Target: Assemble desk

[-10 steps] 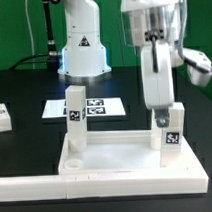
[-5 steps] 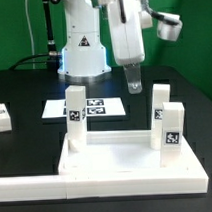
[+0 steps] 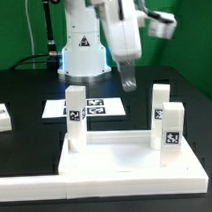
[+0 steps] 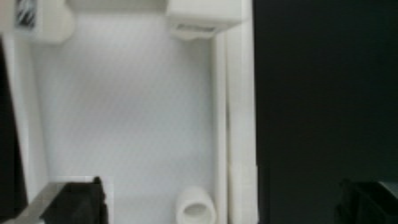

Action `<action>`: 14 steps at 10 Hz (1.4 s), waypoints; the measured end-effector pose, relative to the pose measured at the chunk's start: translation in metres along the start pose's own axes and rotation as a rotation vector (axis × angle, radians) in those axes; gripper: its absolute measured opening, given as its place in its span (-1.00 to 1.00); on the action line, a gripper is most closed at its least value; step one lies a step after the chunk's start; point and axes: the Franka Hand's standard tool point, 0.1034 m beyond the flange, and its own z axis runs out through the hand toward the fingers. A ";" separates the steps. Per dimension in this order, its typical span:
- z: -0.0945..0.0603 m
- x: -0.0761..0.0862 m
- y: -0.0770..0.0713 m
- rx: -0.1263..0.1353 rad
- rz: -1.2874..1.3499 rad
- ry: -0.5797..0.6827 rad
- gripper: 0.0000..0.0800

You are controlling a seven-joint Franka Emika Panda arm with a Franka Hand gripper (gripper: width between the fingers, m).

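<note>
Gripper (image 3: pixel 129 85) withdrawn upward from near right leg (image 3: pixel 172 126), jaws wide, nothing held. Leg left standing in desk top (image 3: pixel 132 165) corner socket. Three legs seated; fourth leg (image 3: pixel 2 118) lies at 9 o'clock, to be fetched next.

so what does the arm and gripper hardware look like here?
The arm has glossy white rounded shells, a black triangular warning sticker on its base column and a blue glowing ring at the foot. Dark cables run behind it. The gripper has a white body with a grey module on its side and dark fingers.
</note>
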 end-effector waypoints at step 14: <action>-0.022 0.092 0.071 -0.029 -1.066 -0.021 0.62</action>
